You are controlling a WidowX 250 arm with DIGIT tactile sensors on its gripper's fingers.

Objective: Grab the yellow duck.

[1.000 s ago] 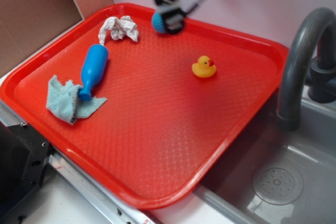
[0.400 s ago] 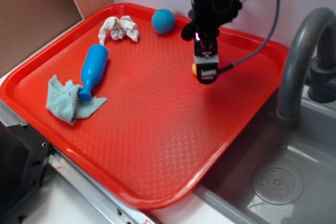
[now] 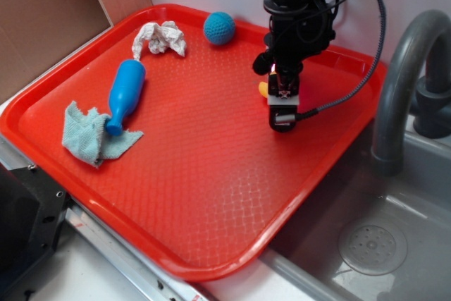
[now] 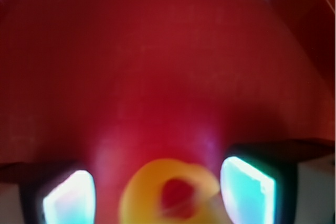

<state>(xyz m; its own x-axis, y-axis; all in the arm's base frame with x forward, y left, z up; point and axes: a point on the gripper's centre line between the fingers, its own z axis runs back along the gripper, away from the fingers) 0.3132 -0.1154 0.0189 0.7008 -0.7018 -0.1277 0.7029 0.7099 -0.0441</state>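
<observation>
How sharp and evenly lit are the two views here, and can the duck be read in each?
Exterior: sharp, evenly lit, soft glare on the tray; the gripper hides most of the duck. Wrist: heavily blurred, red cast; the duck is a soft yellow blob between two overexposed fingers, with the tray texture barely visible.

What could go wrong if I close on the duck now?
1. The wrist view shows the duck between the fingertips, but blurred at the frame's bottom edge; it may sit too shallow and squirt out when squeezed.
2. From outside, the pincer hides nearly all of the duck, so you cannot confirm alignment there.
3. The pincer is low over the tray; descending further may jam the tips into it.
</observation>
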